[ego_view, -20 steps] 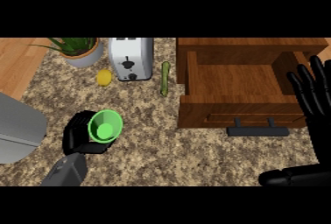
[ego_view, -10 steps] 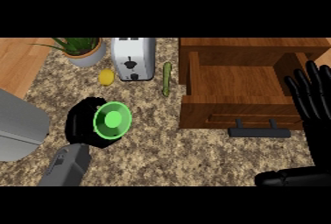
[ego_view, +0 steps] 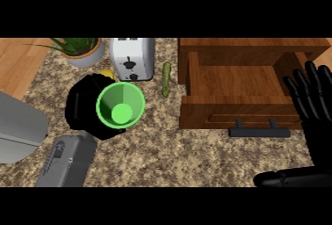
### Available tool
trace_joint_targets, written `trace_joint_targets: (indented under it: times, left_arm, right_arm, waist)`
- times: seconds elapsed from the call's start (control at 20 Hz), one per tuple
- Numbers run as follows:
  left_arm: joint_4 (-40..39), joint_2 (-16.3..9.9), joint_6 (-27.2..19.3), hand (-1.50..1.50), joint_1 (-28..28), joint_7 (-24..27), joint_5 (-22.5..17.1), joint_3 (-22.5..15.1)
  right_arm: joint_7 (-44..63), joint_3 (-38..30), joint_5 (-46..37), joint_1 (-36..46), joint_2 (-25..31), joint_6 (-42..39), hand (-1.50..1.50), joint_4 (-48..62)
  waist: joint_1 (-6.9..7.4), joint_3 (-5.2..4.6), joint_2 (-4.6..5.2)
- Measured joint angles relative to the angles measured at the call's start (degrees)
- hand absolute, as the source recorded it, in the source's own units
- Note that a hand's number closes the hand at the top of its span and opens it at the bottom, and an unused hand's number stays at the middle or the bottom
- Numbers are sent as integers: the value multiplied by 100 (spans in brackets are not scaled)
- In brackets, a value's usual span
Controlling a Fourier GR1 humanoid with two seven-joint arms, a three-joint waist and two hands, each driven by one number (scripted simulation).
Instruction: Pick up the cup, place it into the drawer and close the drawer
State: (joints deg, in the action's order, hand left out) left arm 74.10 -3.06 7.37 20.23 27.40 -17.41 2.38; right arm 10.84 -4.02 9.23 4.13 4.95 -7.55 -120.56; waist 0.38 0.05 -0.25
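Looking down from the head view, you see the left hand (ego_view: pixel 83 105) mostly hidden behind the green cup (ego_view: pixel 120 106): only its black bulk shows around the cup's left, top and lower sides, so you cannot follow each of the fingers, but they curl round the cup and hold it. The cup's mouth faces you, its pale green bottom visible inside. It sits over the speckled bench (ego_view: pixel 194 154), left of the drawer (ego_view: pixel 236 85) and well apart from it, just below the toaster (ego_view: pixel 132 58). A small yellow thing (ego_view: pixel 106 74) peeks out between the hand and the toaster, too covered to identify. The grey left forearm (ego_view: pixel 68 160) runs off the lower edge.

A thin green vegetable (ego_view: pixel 166 79) lies between the toaster and the drawer's left wall. The drawer stands open, its wooden floor bare, its dark handle (ego_view: pixel 258 132) toward you. The right hand (ego_view: pixel 314 105) rests at the right edge, fingers straight and pointing up, overlapping the drawer's right side; its thumb (ego_view: pixel 292 179) shows at the lower right, and part of the hand is cut off by the frame. A potted plant (ego_view: pixel 81 50) sits top left, leaves cropped, and a grey object (ego_view: pixel 16 127) is cut off at the left edge
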Motion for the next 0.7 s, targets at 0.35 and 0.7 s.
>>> trace_joint_targets:
  times: [0.35, 0.7]
  left_arm:
    - [690, 171, -806, 150, 847, -1117, 112, -195]
    - [325, 220, -1440, 150, 1964, -1661, 412, -253]
  right_arm:
    - [52, -109, 37, 172, 69, 15, -150, 80]
    - [43, -66, 35, 76, 56, -26, -150, -36]
  waist:
    - [-42, -2, 15]
    - [-83, -3, 25]
